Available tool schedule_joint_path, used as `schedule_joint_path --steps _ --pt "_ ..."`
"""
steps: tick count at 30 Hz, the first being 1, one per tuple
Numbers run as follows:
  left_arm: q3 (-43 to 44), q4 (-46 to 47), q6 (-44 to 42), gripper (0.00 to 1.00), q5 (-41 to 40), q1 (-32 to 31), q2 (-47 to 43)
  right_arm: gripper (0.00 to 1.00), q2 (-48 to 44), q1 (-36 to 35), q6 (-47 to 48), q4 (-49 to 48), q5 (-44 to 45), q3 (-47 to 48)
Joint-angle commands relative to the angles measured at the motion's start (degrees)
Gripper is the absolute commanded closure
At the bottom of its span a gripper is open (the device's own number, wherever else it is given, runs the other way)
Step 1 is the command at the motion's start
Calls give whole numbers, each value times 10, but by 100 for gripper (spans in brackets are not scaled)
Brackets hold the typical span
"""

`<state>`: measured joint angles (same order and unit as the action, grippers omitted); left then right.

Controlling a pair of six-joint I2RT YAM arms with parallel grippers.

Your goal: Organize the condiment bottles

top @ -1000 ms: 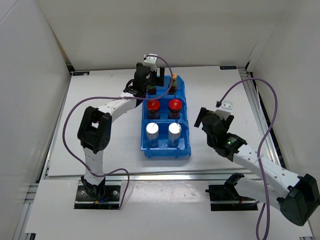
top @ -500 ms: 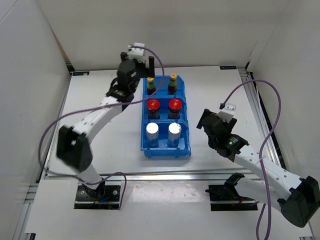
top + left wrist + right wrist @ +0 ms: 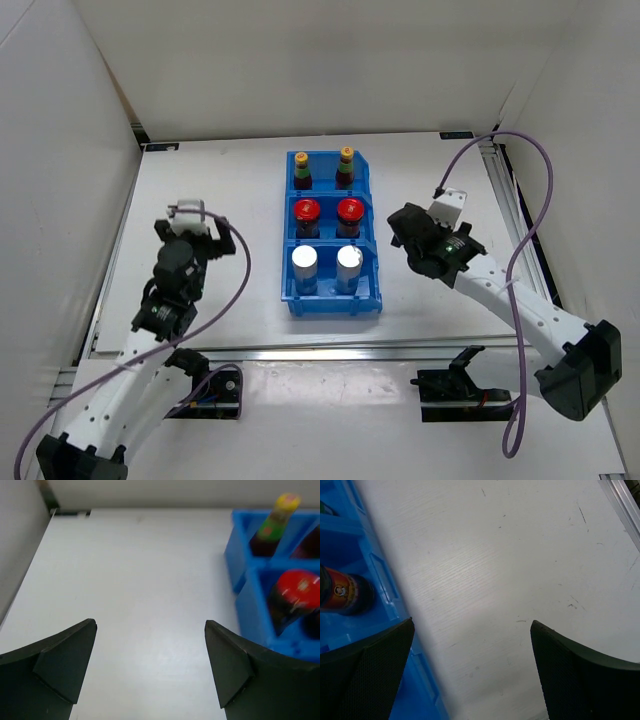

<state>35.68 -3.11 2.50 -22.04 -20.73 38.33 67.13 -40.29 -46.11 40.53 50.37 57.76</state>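
Now you see: six condiment bottles [image 3: 324, 220] paired upright in the blue bin [image 3: 329, 301] | left gripper [image 3: 150, 652] jaws spread wide, holding nothing, left of bin | right gripper [image 3: 472, 655] equally wide, empty, beside its right wall.

Legible text: none on any item in view. The dark glass jar with the orange-and-yellow paper label [image 3: 342, 594], standing in the blue plastic compartment bin [image 3: 380, 577], carries a small round face-like emblem whose lettering is too small to read. The red round lid [image 3: 298, 587] of a dark jar shows a pale mark, blurred beyond reading.
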Motion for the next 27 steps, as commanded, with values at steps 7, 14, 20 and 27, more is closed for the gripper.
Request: schedule_joint_path --steps 7,14,20,27 --pt "-151 -21 -67 0 -147 -5 -254 0 -4 -2 -211 175 70 10" --pt "-174 -20 -2 0 -113 -11 -252 0 57 -2 -178 186 44 49" --pt "-156 -9 18 0 -82 -11 -175 0 84 -2 -253 254 54 76" --pt "-156 -15 23 0 -75 -33 -194 0 80 -2 -332 314 73 76"
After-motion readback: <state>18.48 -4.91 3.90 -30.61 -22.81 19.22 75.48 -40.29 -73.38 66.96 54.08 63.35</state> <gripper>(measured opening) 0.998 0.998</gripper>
